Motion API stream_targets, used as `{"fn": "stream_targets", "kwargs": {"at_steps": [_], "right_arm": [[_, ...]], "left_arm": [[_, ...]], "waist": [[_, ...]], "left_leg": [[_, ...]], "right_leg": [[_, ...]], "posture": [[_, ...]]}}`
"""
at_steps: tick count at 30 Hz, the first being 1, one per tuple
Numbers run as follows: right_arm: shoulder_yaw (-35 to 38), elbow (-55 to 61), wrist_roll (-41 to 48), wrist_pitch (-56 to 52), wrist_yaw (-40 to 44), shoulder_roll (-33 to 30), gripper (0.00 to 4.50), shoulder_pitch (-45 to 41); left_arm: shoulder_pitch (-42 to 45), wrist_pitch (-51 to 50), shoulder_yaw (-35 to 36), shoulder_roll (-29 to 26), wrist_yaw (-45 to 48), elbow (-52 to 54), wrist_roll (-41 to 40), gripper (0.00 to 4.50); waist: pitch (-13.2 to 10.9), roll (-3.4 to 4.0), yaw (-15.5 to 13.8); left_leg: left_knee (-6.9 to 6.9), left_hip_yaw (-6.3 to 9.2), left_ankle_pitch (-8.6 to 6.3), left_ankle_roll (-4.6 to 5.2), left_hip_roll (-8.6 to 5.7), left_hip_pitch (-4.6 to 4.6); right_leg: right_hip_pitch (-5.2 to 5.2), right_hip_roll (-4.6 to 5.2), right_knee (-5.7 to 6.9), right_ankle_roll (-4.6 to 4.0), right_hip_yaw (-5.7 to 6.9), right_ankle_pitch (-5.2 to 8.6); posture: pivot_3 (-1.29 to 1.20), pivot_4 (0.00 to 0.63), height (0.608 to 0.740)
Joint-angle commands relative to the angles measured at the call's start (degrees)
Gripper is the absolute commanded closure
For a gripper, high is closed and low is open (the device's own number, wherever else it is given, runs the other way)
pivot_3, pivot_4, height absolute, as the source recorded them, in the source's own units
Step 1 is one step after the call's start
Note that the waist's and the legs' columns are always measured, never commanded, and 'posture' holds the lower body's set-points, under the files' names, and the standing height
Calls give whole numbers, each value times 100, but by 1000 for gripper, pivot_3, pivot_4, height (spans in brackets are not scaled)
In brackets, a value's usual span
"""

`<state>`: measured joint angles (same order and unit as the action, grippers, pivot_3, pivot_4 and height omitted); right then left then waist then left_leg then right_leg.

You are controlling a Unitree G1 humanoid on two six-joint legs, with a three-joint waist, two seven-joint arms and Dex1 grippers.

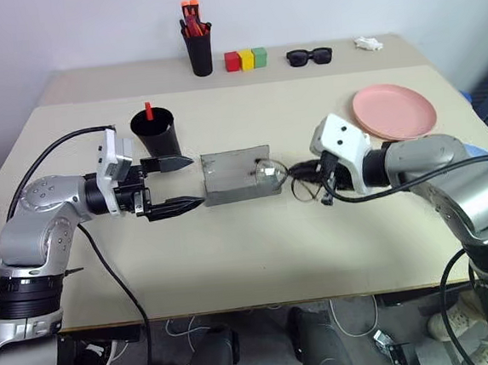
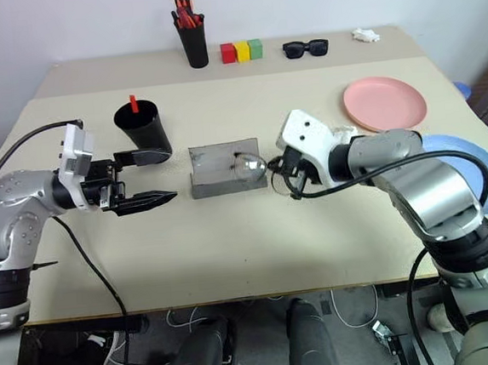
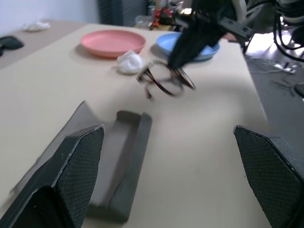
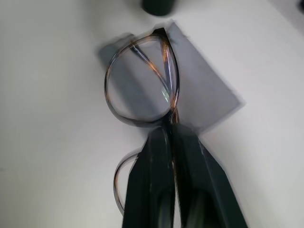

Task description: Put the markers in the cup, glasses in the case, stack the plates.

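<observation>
right hand (image 4: 172,130) pinching the glasses (image 4: 142,83) at the bridge, just before the open case (image 1: 236,175); lower lenses-level into the trough. left hand (image 1: 180,184) spread beside it.

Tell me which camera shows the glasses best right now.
The right wrist view: the glasses appear large, pinched at the bridge by the shut right gripper. The left wrist view shows them lifted off the table; both eye views show them small beside the open case.

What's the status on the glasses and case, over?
Right gripper shut on glasses, lifted beside open case. Left gripper open, empty. Path clear.
</observation>
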<state>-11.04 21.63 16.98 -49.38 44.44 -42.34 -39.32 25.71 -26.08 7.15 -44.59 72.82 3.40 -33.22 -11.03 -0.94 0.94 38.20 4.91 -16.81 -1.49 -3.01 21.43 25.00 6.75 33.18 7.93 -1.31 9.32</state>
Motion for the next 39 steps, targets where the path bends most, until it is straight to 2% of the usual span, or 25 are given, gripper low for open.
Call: {"fn": "stream_targets", "kwargs": {"at_steps": [1, 5, 9, 14, 19, 23, 29, 32, 35, 39], "right_arm": [[-316, -573, -623, 1061, -338, 480, 4443, -534], [-1191, -1876, -1655, 2477, -452, 1069, 4443, -1167], [-1419, -2840, -1912, 3369, -451, 1770, 4443, -1372], [-1855, -3669, -2582, 4234, -374, 1902, 4443, -1110], [-1841, -3848, -2897, 4485, -270, 1873, 4443, -941], [-1763, -3512, -2864, 4283, 128, 1775, 4443, -812], [-1557, -3089, -2770, 3837, 518, 1729, 4443, -775], [-1281, -3084, -2459, 3325, 594, 1967, 4443, -813], [-1222, -3173, -2454, 3212, 583, 2045, 3627, -812], [-1230, -3183, -2502, 3256, 555, 2038, 1619, -779]], "left_arm": [[-111, -154, 323, -138, -216, 55, -101, 0], [-295, -250, 448, -146, -375, 281, -201, 0], [-301, -471, 485, -152, -606, 631, -337, 0], [-421, -844, 662, -258, -894, 1101, -591, 0], [-539, -1249, 739, -270, -1298, 1700, -877, 0], [-289, -1365, 569, -208, -1479, 1656, -915, 0], [-491, -1184, 656, -302, -1309, 1623, -895, 0], [-747, -908, 779, -333, -1066, 1456, -836, 0], [-1141, -408, 931, -357, -681, 1113, -699, 0], [-1508, 258, 1054, -351, -204, 575, -499, 0]], "waist": [[-1, 1, 15], [-1, 2, 41], [-1, 2, 21], [-1, 1, 14], [-2, 4, 45], [-2, 3, 99], [-2, 3, 156], [-2, 3, 168], [-2, 4, 164], [-2, 4, 145]], "left_leg": [[-2, -1, 0, 0, 0, 1], [-6, -3, 1, -1, 1, 1], [-9, 0, 2, -4, 1, 6], [-9, 3, 4, -7, -3, 8], [-13, 4, 4, -9, -2, 7], [-13, 6, 7, -14, -1, 3], [-15, 7, 8, -15, -2, 3], [-20, 7, 8, -15, 0, 2], [-24, 6, 8, -15, 0, 1], [-23, 6, 8, -15, 0, 3]], "right_leg": [[5, 0, 3, 0, -1, 0], [14, -1, 10, -1, 0, -1], [21, -1, 11, -3, 0, -2], [20, 0, 11, -3, 0, -2], [24, -1, 13, -4, -1, -2], [23, -3, 19, -5, 0, -2], [22, -3, 18, -5, 0, -2], [26, -4, 19, -9, -1, 0], [27, -5, 19, -11, -1, 1], [26, -4, 17, -11, 0, 1]], "posture": [[0, 150, 740], [0, 150, 740], [0, 150, 740], [0, 150, 740], [0, 150, 740], [0, 150, 740], [0, 150, 740], [0, 150, 740], [0, 150, 740], [0, 150, 740]]}}
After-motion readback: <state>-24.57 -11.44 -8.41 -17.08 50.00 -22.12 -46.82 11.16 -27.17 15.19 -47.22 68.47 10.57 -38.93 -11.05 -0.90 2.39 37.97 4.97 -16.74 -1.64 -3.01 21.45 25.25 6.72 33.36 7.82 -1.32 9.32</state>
